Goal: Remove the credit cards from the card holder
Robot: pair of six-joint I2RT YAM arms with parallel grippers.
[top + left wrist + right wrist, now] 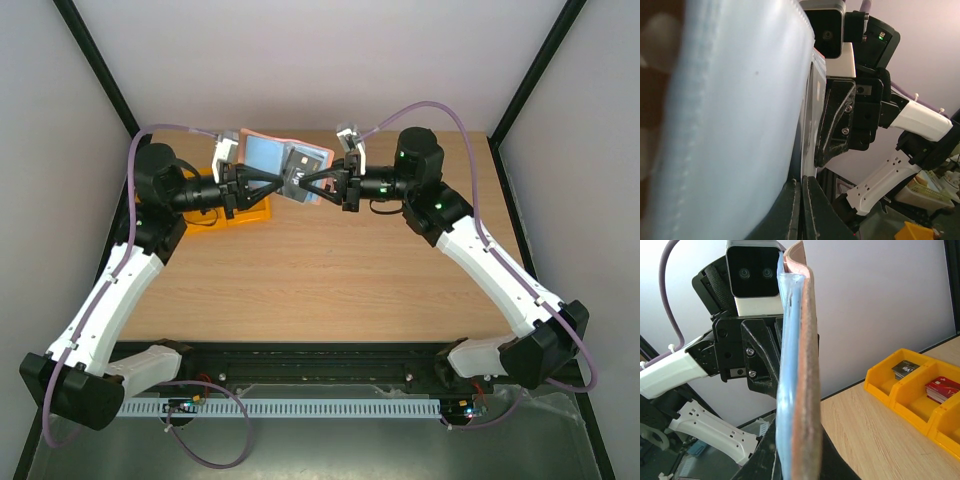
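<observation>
Both grippers meet at the back of the table and hold the card holder [262,152] up in the air. It shows a pale blue-grey face with a pinkish-brown rim. In the right wrist view the card holder [802,390] is edge-on, and my right gripper [797,455] is shut on its side edge. My left gripper [801,200] is shut on the thin edge of a dark credit card [798,145] beside the holder's pale face [730,125]. From above, that dark credit card [298,172] sits in the holder between the left gripper [284,185] and right gripper [304,181].
A yellow tray [250,212] lies on the wooden table under the left gripper. In the right wrist view the tray [880,385] holds a dark grey card [905,369] and a red card [941,387] in separate compartments. White walls enclose the back and sides.
</observation>
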